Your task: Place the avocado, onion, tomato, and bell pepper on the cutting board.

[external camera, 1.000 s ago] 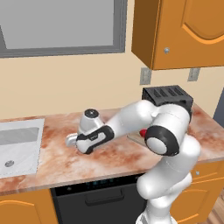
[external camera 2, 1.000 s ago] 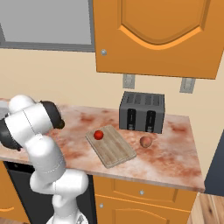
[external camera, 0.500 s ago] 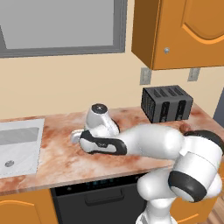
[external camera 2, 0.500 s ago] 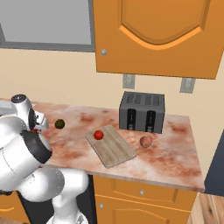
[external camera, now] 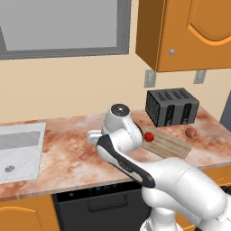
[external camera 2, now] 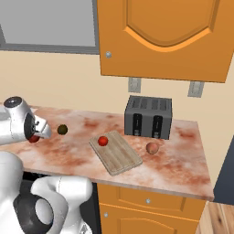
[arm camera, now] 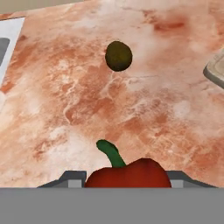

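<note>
Glossy red bell pepper [arm camera: 127, 174], curved green stem

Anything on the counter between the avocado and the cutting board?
No. In the right base view, bare marbled counter separates the avocado from the cutting board; the tomato sits on the board itself.

My arm [external camera: 180, 185] is glossy white, rounded links with black joint bands; a dark round cap [external camera: 119, 109] tops the wrist nearest the toaster [external camera: 172, 106].
</note>
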